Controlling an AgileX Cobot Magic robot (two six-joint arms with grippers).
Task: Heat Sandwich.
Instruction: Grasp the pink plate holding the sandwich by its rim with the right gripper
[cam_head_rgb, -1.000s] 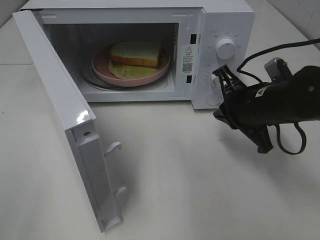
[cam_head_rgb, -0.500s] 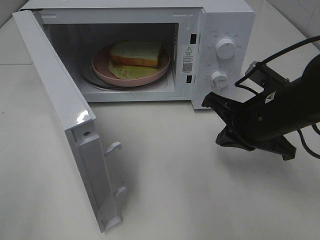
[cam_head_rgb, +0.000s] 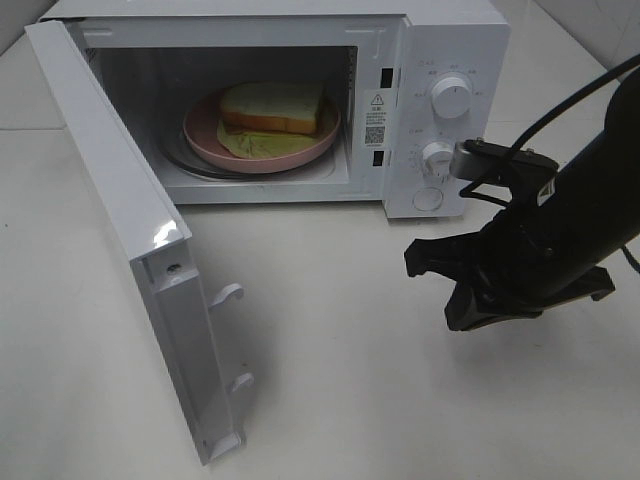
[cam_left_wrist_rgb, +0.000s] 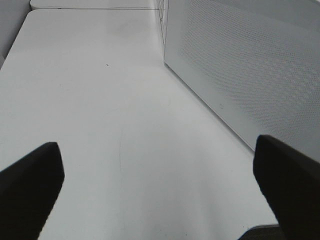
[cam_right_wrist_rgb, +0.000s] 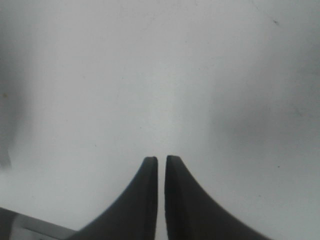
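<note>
The sandwich (cam_head_rgb: 272, 106) is being kept on its pink plate (cam_head_rgb: 200, 135) inside the microwave (cam_head_rgb: 455, 30), well beyond the right gripper (cam_right_wrist_rgb: 160, 160), whose fingers are being held almost together on nothing. Heating is probably being blocked by the open door (cam_head_rgb: 110, 190) (near the left gripper (cam_left_wrist_rgb: 157, 150), whose fingers are being held wide apart and empty). With a careless push, the door could be slammed or the lower knob (cam_head_rgb: 437, 155) knocked.

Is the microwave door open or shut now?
Open: the door stands swung out, and the sandwich shows inside the cavity.
</note>
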